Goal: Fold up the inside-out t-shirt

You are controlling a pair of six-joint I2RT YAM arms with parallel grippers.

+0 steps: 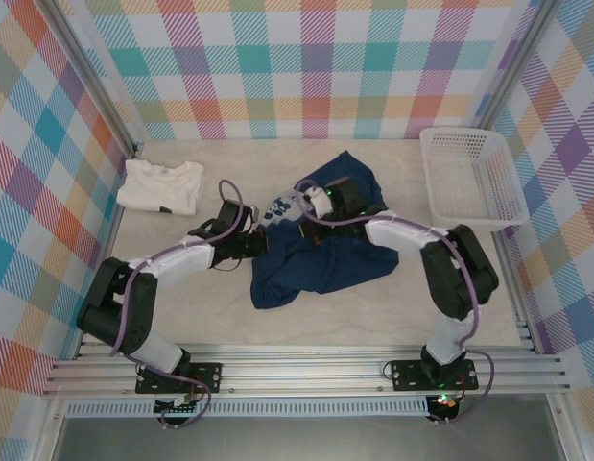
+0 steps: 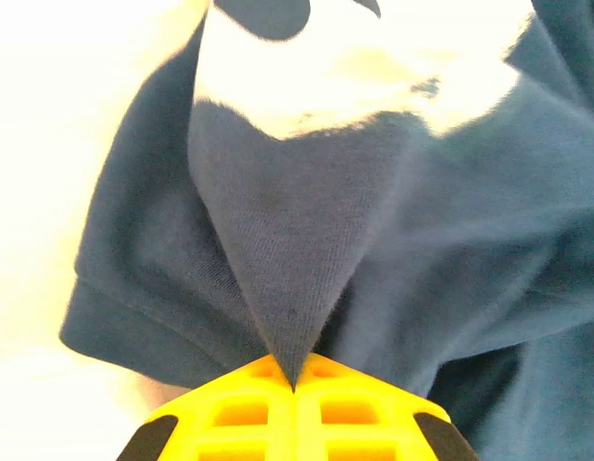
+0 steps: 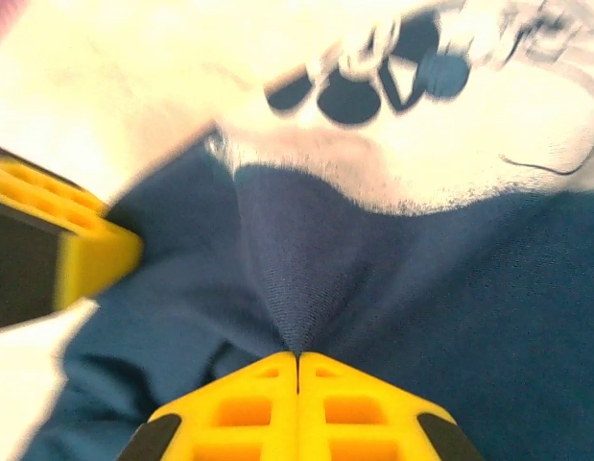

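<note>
1. left gripper [image 2: 295, 384]: pads pressed together, a peaked fold of the inside-out t-shirt [image 2: 450, 192] pinched between the tips. holding cloth, not empty.
2. right gripper [image 3: 297, 357]: same, tips closed on a ridge of the navy cloth [image 3: 450, 288].
3. from the left claw the shirt fans out straight ahead of the tips and off to its right. the white print [image 2: 354, 67] sits just beyond the pinch.
4. from the right claw the print [image 3: 450, 144] is ahead too. the other claw's yellow finger [image 3: 76, 250] is close on its left, so the two pinches are near each other.
5. top view: both claws [image 1: 261, 242] [image 1: 295, 207] meet at the print end of the shirt [image 1: 316, 259]. the crumpled bulk lies behind the right claw and beside the left one, trailing toward the arm bases.
6. long axis: i can't call it, the shirt is too bunched. no sleeve or hem line reads clean from above.
7. my read: the next move turns on pulling the two pinches apart, away from the bulk, to spread the cloth. neither arm is nearer, both are already on it.
8. risk, i think: the pinches are so close they may lift one lump.
</note>
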